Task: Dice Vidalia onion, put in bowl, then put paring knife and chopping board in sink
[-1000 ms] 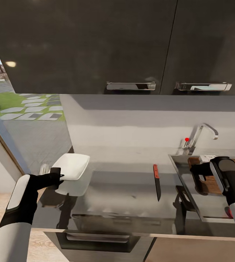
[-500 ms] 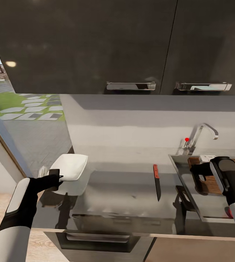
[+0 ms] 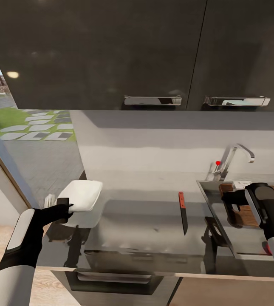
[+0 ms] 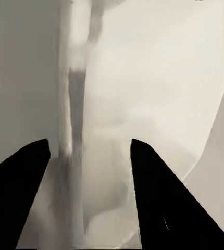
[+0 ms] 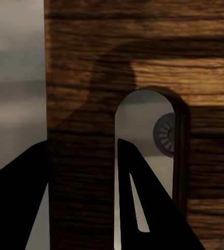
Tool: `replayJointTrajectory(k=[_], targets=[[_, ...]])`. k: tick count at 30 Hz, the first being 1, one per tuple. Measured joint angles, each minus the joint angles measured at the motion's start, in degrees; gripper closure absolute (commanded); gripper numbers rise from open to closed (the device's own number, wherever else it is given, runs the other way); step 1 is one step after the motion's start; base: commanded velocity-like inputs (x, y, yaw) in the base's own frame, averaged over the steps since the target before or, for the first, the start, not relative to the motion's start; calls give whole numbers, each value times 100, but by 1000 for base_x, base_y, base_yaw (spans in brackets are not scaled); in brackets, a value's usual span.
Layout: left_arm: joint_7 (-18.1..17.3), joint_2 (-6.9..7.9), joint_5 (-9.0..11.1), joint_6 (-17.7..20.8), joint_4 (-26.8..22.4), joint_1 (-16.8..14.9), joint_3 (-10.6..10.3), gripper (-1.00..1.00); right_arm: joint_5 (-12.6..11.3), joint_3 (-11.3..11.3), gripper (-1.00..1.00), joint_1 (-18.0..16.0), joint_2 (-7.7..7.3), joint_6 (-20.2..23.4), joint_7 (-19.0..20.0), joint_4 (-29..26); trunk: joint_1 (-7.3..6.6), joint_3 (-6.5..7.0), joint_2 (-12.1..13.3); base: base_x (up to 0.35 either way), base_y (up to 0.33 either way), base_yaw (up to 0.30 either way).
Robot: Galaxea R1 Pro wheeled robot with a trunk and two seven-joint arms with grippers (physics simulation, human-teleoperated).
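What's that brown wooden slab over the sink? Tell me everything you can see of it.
It is a dark brown wooden chopping board with visible grain, rounded corners and an oblong handle slot. It sits over the stainless-steel sink, near the chrome tap. The right gripper grips the strip of wood between the slot and the board's edge, one finger passing through the slot. Through that slot, in the right wrist view, the round dark drain shows below. Much of the board is hidden behind the arm.

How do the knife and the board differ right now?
The knife lies flat on the countertop, untouched; the board is over the sink with the right gripper on its slotted end. The knife is slim, with a red handle and dark blade; the board is broad brown wood.
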Motion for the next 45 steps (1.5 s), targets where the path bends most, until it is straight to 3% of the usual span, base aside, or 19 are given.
replayJointTrajectory(k=[12,19,26,33,38,40,45], targets=[[-5,4,-1,15,1,2,0,-100,10,-5,100,0,-5,0,-4,0,0,0,0,0,0,0],[37,-14,26,101,-471,145,-6,-100,10,-6,100,0,-4,0,-7,0,0,0,0,0,0,0],[73,-37,269,129,-727,417,-20,-100,14,-6,100,0,-6,0,-6,0,0,0,0,0,0,0],[116,-50,350,138,-930,603,-47,-100,12,-5,100,0,-10,0,-3,0,0,0,0,0,0,0],[524,-94,653,301,-1898,1057,-341,-100,15,-6,100,0,-9,0,-2,0,0,0,0,0,0,0],[374,-103,747,423,-2166,1280,-534,-100,6,-5,100,0,-9,0,0,0,0,0,-1,0,0,0],[11,-108,808,526,-2322,1515,-675,-100,-4,-5,100,-1,-6,0,1,0,2,0,0,-64,0,0]])
